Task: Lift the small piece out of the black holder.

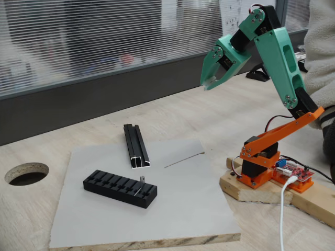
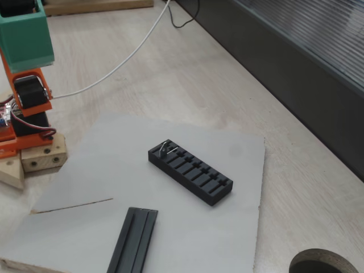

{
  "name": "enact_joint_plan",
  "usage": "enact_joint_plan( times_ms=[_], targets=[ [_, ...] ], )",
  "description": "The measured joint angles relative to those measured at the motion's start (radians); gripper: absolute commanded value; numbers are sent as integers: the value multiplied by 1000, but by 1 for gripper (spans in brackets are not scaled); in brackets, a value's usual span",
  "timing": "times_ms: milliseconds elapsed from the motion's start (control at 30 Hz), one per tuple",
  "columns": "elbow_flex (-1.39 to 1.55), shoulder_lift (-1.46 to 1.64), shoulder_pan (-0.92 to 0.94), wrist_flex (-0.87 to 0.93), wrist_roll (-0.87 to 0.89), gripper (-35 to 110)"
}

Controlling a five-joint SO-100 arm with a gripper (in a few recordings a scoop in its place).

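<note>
closest to the camera in a fixed view is the grey board (image 1: 172, 219), lying flat on the light wood table (image 1: 220, 115). on the board, toward its near left, sits the black holder (image 1: 120, 188), a long low block with a row of slots on top. the small piece (image 1: 141, 181) stands up out of a slot near the holder's right end, thin and silver. farther back on the board lies a black channel rail (image 1: 136, 146), and to its right is a thin dark slit in the board. a round hole (image 1: 26, 173) is cut in the table at the far left. the arm's orange base (image 1: 260, 166) sits on a wood block (image 1: 261, 189) at the right, beside a small red circuit board (image 1: 294, 171) with a white cable (image 1: 283, 212). the green gripper (image 1: 212, 79) hangs high in the air, well apart from the holder. its fingers look close together and hold nothing, but i cannot tell for sure if they are shut. a person's pale sleeve (image 1: 320, 47) shows at the far right.

closest to the camera in the other fixed view is the channel rail (image 2: 133, 240), at the bottom edge on the grey board (image 2: 239, 227). the thin slit is to its left. the black holder (image 2: 190, 172) sits farther back in the middle, and the small piece (image 2: 165, 149) pokes up at its far left end. the orange base (image 2: 23, 108) stands at the left, and the white cable (image 2: 122, 65) runs across the table (image 2: 187, 74). the hole (image 2: 327, 263) is at the bottom right.
</note>
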Motion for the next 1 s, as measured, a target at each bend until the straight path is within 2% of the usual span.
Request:
enact_joint_plan(
  times_ms=[367, 633, 1000],
  targets=[
    [0, -9, 0, 0, 0, 5],
    [-6, -176, 0, 0, 0, 5],
    [-20, -373, -222, 0, 0, 5]
  ],
)
